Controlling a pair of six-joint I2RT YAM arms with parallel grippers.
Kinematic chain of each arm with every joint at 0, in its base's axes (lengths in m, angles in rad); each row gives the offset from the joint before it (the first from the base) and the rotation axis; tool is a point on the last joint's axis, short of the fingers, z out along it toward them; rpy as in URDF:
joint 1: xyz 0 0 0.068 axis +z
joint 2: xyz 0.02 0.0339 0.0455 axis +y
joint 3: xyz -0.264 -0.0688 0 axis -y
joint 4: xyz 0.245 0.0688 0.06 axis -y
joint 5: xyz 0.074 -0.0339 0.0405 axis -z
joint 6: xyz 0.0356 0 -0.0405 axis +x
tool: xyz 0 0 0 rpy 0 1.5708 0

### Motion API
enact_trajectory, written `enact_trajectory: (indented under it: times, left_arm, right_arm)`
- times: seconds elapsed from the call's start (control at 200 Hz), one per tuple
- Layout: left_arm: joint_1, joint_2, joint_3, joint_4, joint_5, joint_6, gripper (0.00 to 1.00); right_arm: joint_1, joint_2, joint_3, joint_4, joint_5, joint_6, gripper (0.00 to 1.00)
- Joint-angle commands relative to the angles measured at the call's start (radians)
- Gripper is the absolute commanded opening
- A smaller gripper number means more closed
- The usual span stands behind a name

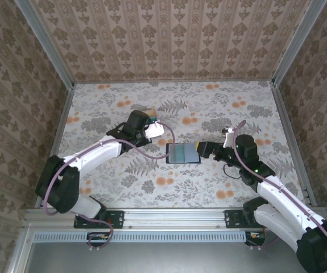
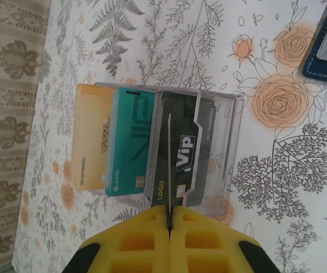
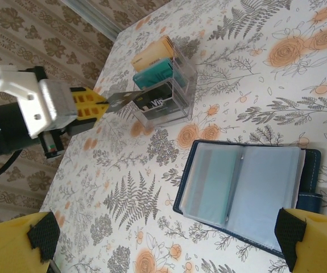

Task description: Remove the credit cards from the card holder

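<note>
Firmly, my left end effector (image 2: 169, 220) pinches a thin grey card (image 3: 123, 99) edge-on at the clear slotted rack (image 2: 234, 114). My right end effector (image 3: 163, 239) stands spread above the navy card holder (image 3: 312, 183), which lies open mid-way across the worktop (image 1: 220, 187), glossy sleeves (image 3: 265, 182) showing.

Reads "Vip" and "LOGO" on dark card (image 2: 185, 152), mid-frame; possibly "VIP" on teal card (image 2: 130, 142) left of it.

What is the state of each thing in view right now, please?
Left gripper: shut on grey card.
Right gripper: open, beside card holder.
Grey card: held edge-up at the rack.
Card holder: lying open, flat.
Rack: upright, holding three stacks of cards.
</note>
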Motion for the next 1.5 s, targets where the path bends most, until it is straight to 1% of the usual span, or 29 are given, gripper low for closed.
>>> enact_trajectory:
  times: [0.0,0.21,0.43,0.765,0.835,0.895,0.985,1.22,1.36,1.43,1.495]
  left_arm:
    - [0.003,0.041,0.062,0.008,0.010,0.096,0.00]
    - [0.006,0.119,0.088,-0.006,0.010,0.089,0.00]
    - [0.029,0.158,0.103,-0.023,0.026,0.069,0.00]
    - [0.046,0.214,0.121,-0.011,0.022,0.037,0.00]
    - [0.049,0.219,0.128,-0.009,0.016,0.026,0.04]
    - [0.053,0.223,0.131,-0.001,0.004,0.019,0.13]
    - [0.065,0.229,0.145,-0.008,0.002,0.009,0.19]
    - [0.101,0.260,0.197,-0.023,-0.017,-0.048,0.21]
    - [0.103,0.222,0.212,-0.044,0.004,-0.097,0.22]
    - [0.103,0.180,0.214,-0.054,0.027,-0.145,0.26]
    - [0.103,0.131,0.214,-0.060,0.055,-0.216,0.36]
  right_arm:
    - [0.006,-0.009,-0.012,-0.013,0.025,-0.015,1.00]
    - [0.005,-0.006,-0.012,-0.017,0.032,-0.015,1.00]
    - [0.004,0.002,-0.011,-0.016,0.034,-0.016,1.00]
    - [0.005,0.005,-0.011,-0.019,0.036,-0.017,1.00]
    - [0.006,0.005,-0.011,-0.020,0.038,-0.019,1.00]
    - [0.004,0.004,-0.011,-0.020,0.037,-0.019,1.00]
    - [0.005,0.005,-0.009,-0.019,0.036,-0.019,1.00]
    - [0.005,0.001,-0.007,-0.025,0.036,-0.023,1.00]
    - [0.005,0.003,-0.007,-0.028,0.036,-0.025,1.00]
    - [0.005,0.006,-0.006,-0.025,0.037,-0.027,1.00]
    - [0.005,0.015,-0.005,-0.025,0.037,-0.029,1.00]
